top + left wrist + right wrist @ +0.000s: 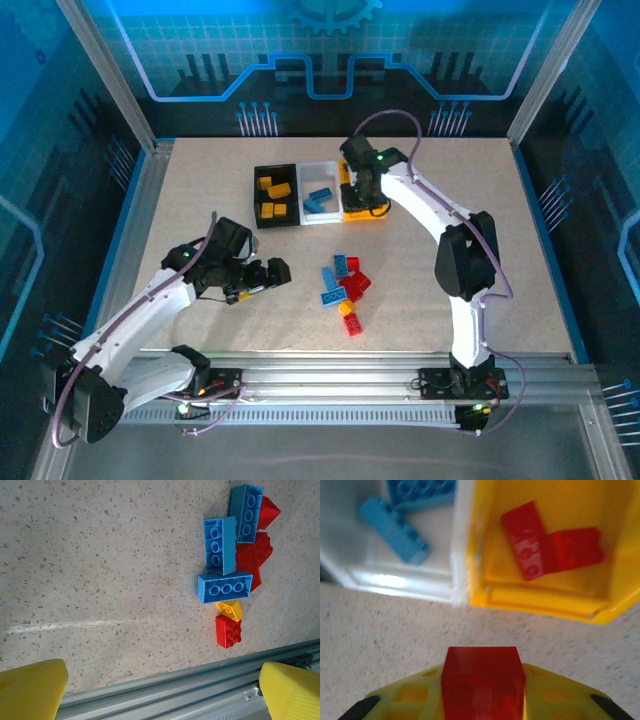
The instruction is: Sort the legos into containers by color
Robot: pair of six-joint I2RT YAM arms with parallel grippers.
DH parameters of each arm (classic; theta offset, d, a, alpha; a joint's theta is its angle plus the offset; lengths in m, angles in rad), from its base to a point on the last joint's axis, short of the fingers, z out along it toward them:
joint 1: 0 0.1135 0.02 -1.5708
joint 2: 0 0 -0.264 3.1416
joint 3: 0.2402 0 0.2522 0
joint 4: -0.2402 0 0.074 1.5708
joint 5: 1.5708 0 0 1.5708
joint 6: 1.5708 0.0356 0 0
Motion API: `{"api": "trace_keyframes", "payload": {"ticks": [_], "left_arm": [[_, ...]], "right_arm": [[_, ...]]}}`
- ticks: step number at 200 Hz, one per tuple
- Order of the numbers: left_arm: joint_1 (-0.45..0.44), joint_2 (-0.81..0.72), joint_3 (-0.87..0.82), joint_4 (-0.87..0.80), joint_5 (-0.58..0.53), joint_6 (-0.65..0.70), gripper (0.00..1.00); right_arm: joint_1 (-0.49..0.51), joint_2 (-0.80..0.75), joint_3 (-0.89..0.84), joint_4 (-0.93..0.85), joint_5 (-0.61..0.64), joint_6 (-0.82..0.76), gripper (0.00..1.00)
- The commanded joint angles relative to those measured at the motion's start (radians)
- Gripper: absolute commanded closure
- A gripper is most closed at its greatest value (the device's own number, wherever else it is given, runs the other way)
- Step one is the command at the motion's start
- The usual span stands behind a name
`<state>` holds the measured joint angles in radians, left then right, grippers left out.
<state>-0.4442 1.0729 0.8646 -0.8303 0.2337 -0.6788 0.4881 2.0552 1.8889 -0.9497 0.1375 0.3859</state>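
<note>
You have the loose legos [345, 285] in a tight cluster near the middle of the surface [200, 180]. The left wrist view shows three blue bricks [225, 555], several red ones [252, 555] and one yellow [230, 610], all touching or just beside one another.

At 12 o'clock from that cluster stand the containers, joined in a row. The black bin [275, 168] holds orange-yellow bricks [272, 195], the white bin [320, 166] holds blue bricks [320, 198], and the orange-yellow bin [540, 605] holds two red bricks [545, 545] lying against each other.

Your right hand [370, 198] sits at the orange-yellow bin, narrowed onto a red brick [482, 680] gripped between its yellow fingers [405, 700]. In the right wrist view that brick is on the near side of the bin's rim, over bare surface.

Your left hand [162, 680] sits at 9 o'clock from the cluster, well apart from it, spread wide with nothing between its pads [30, 690].

The surface is speckled beige with a faint white scuff [75, 625]. An aluminium rail [330, 375] runs along its 6 o'clock edge. Metal posts [105, 70] frame blue-lit panels [330, 40] bearing a gear and circuit pattern.
</note>
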Motion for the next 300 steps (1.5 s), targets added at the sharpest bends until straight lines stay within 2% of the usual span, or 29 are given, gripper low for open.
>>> {"api": "trace_keyframes", "payload": {"ticks": [1, 34, 64, 103, 123, 177, 204, 251, 300], "left_arm": [[-0.001, 0.007, 0.048, -0.014, 0.024, 0.021, 0.01], [0.0, 0.0, 0.051, -0.033, 0.025, 0.022, 0.01], [-0.001, -0.007, 0.053, -0.046, 0.021, 0.022, 0.01], [0.0, 0.004, 0.049, -0.025, 0.024, 0.019, 0.01], [0.0, 0.029, 0.051, 0.004, 0.03, 0.022, 0.01], [-0.009, 0.127, 0.054, 0.128, 0.069, 0.005, 0.01], [-0.02, 0.186, 0.064, 0.187, 0.091, -0.011, 0.01], [-0.034, 0.254, 0.093, 0.218, 0.113, -0.016, 0.01], [-0.033, 0.217, 0.074, 0.195, 0.095, -0.021, 0.01]], "right_arm": [[-0.039, 0.083, 0.086, -0.021, -0.015, 0.025, 0.67], [-0.08, 0.218, 0.265, -0.056, -0.024, 0.033, 0.65], [-0.095, 0.322, 0.422, -0.114, -0.019, 0.031, 0.54], [-0.097, 0.299, 0.467, -0.146, -0.04, 0.033, 0.5], [-0.081, 0.207, 0.379, -0.16, -0.051, 0.029, 0.49], [0.037, -0.102, -0.171, -0.134, -0.129, 0.012, 0.4], [0.105, -0.186, -0.351, -0.106, -0.124, 0.04, 0.37], [0.139, -0.161, -0.408, -0.07, -0.087, 0.056, 0.39], [0.176, -0.069, -0.304, -0.051, -0.118, 0.011, 0.4]]}}
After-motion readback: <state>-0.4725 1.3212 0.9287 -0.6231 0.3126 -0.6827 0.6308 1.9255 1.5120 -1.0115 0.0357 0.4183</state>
